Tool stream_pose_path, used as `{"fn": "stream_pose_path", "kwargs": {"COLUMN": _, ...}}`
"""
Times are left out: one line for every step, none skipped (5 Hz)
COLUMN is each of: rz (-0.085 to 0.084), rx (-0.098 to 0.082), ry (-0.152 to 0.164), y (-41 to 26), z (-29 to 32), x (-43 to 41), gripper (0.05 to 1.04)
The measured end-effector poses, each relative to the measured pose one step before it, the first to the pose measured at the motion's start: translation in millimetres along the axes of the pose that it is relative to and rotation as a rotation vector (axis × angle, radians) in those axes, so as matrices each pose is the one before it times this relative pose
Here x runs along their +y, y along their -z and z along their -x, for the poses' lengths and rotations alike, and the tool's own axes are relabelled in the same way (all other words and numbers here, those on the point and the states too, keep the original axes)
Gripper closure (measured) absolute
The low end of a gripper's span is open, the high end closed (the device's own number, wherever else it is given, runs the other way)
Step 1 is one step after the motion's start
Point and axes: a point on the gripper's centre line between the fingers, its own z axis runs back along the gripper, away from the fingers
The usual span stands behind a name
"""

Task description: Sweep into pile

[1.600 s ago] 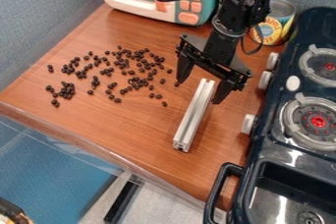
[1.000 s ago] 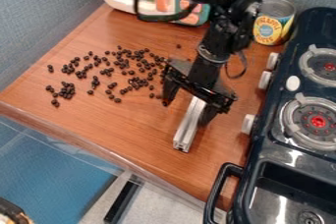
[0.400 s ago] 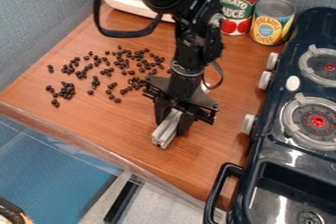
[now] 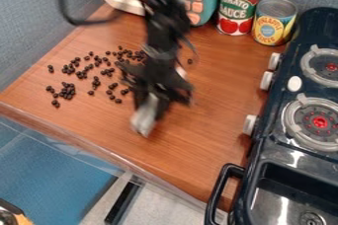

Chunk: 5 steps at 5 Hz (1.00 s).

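Silver-grey is showing between my fingers: I am clamping a metal bar [image 4: 144, 118] in my black gripper [image 4: 152, 103], closed around its sides, with its near end jutting toward the front of the wooden tabletop [image 4: 211, 135]. I am using it as a broom, I judge, since its long face is offering far more sweeping width than my fingertips alone. Dark beans [image 4: 68, 91] are lying scattered to the camera's left of me, and the bar, running from far to near, is presenting its side to them, which should be suiting a push against their flank. A stray bean [image 4: 190, 61] is sitting on my other side, probably needing its own pass. My black arm [image 4: 165, 36] is coming in from the top edge and hanging steeply over the work, my fingers pointing down. The beans are forming no single pile, so plenty of sweeping is remaining; a tilted bar could be letting some slip underneath.
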Motion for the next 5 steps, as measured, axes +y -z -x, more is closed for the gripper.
{"fn": "stream_pose_path", "kwargs": {"rz": 0.0547, "rx": -0.049, "ry": -0.1301, "y": -20.19, "z": -2.68, "x": 35.73, "gripper": 0.687}}
{"fn": "stream_pose_path", "kwargs": {"rz": 0.0102, "rx": -0.0033, "ry": -0.2282, "y": -2.06, "z": 1.42, "x": 43.38, "gripper": 0.687}}
{"fn": "stream_pose_path", "kwargs": {"rz": -0.0377, "rx": 0.083, "ry": -0.2377, "y": 21.5, "z": 6.54, "x": 32.64, "gripper": 0.687}}
{"fn": "stream_pose_path", "kwargs": {"rz": -0.0411, "rx": 0.0511, "ry": -0.2728, "y": 11.85, "z": 7.59, "x": 23.54, "gripper": 0.687}}
{"fn": "stream_pose_path", "kwargs": {"rz": -0.0295, "rx": 0.084, "ry": -0.2382, "y": 6.94, "z": 12.2, "x": 20.72, "gripper": 0.687}}
